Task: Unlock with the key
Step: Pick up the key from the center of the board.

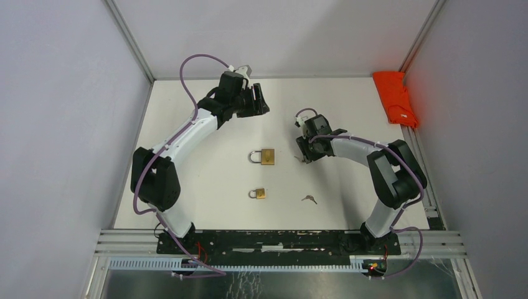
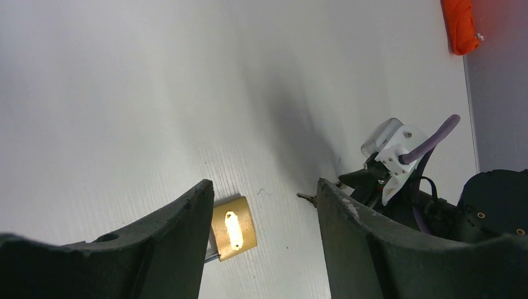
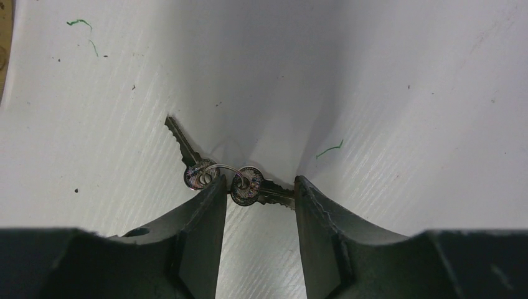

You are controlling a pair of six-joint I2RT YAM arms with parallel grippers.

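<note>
A larger brass padlock (image 1: 268,156) lies mid-table, with a smaller brass padlock (image 1: 258,194) nearer the arms. The left wrist view shows the larger padlock (image 2: 233,228) far below. My left gripper (image 1: 258,99) hangs open and empty, high over the back of the table. My right gripper (image 3: 258,187) stands open, low at the table right of the larger padlock. Two keys on one ring (image 3: 221,171) lie flat at its tips. The right-hand key (image 3: 252,187) lies across the gap between the fingertips, and the other key (image 3: 187,156) lies outside the left finger.
Another pair of keys lies near the front, right of the small padlock. An orange cloth (image 1: 395,96) sits at the back right corner. White walls and metal rails enclose the table on three sides.
</note>
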